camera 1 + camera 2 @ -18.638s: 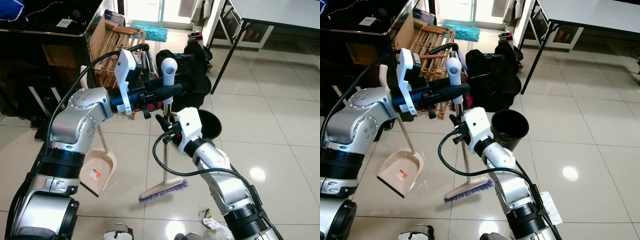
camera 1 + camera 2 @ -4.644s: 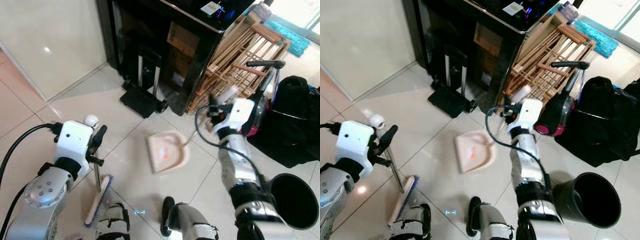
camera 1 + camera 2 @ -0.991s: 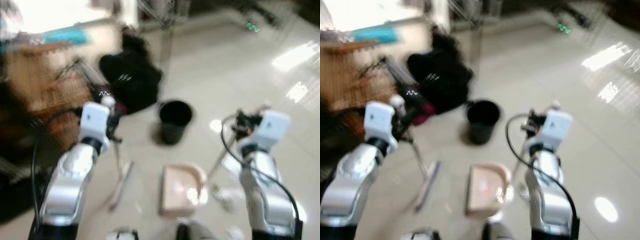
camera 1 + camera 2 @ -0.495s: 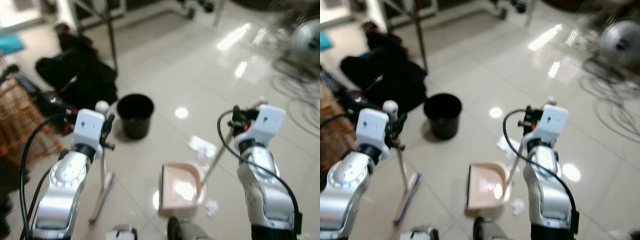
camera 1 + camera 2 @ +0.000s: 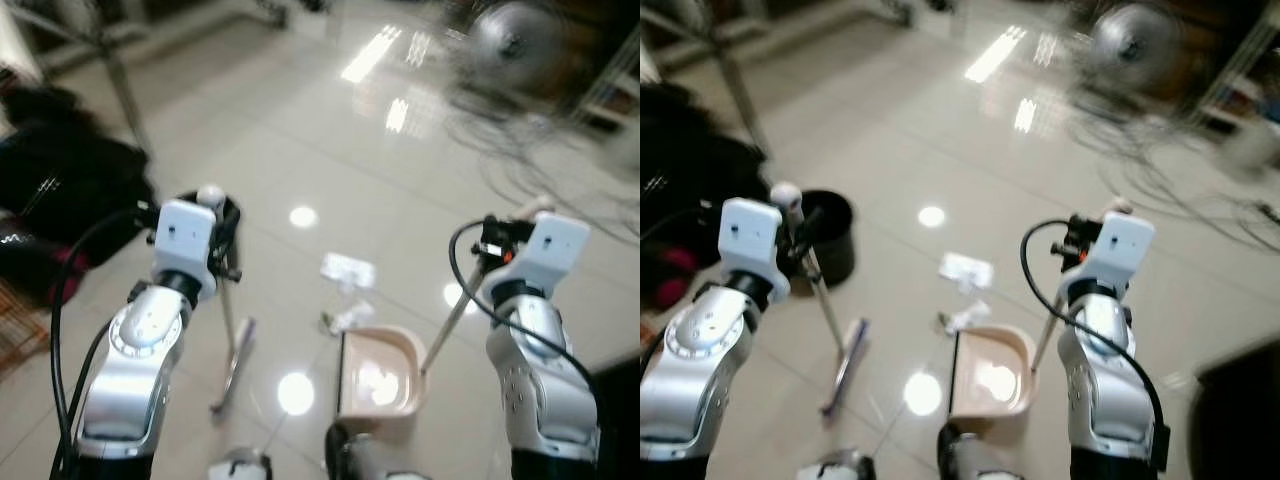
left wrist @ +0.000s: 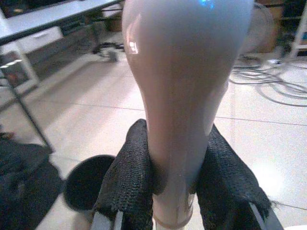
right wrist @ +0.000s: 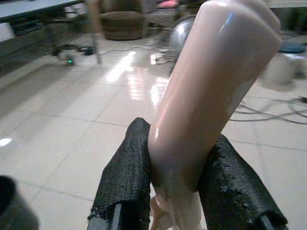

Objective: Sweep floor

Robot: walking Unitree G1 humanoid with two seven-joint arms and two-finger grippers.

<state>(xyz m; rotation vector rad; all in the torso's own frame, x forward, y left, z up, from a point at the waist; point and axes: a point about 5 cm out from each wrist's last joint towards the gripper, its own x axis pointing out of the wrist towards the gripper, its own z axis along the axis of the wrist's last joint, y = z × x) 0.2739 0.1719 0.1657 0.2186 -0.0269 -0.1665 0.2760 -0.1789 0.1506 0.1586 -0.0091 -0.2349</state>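
Since 0.5 s ago, crumpled white paper scraps (image 5: 347,270) now sit at 12 o'clock of the beige plastic dustpan (image 5: 380,372). Left wrist: left gripper (image 6: 173,189) clamps the broom's pale handle (image 6: 184,91). Right wrist: right gripper (image 7: 180,184) clamps the dustpan's handle (image 7: 211,91).

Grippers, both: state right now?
Left gripper: shut on the pale, rounded broom handle.
Right gripper: shut on the pale pink plastic dustpan handle.
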